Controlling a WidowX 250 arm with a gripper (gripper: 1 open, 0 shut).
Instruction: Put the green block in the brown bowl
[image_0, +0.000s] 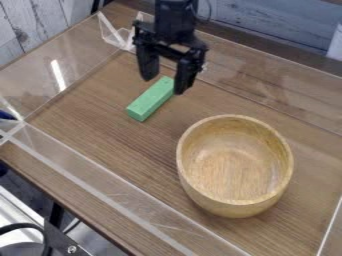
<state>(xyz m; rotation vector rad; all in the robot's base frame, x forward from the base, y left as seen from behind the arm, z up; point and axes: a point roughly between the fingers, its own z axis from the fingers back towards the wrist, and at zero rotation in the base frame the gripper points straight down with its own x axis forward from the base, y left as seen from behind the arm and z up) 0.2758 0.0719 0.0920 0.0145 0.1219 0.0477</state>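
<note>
- The gripper (166, 73) hangs over the far end of the green block (152, 98), pointing straight down; its two dark fingers (144, 62) stand wide apart with nothing between them, so it holds nothing.
- The green block lies flat on the wooden table (94, 140), just below and a little nearer to me than the fingertips; its long axis runs diagonally, and the fingers look set to straddle its narrow width rather than its length, which would be the sensible way to pinch a bar like that.
- Whether the fingertips already reach down beside the block or hover above it I can't quite tell from this angle; the far end of the block is partly covered by them.
- The brown bowl (235, 164) sits well apart from the fingers, off to the right and nearer the front edge; it is upright, empty, and wide enough that a drop from above should land easily.
- A clear plastic wall (80, 185) runs along the front of the table, and a small clear folded piece (118, 33) stands behind the fingers to their left; neither is in the way.
- My reading: the grasp is the step in hand; nothing has been lifted, so the carry and release remain.
</note>
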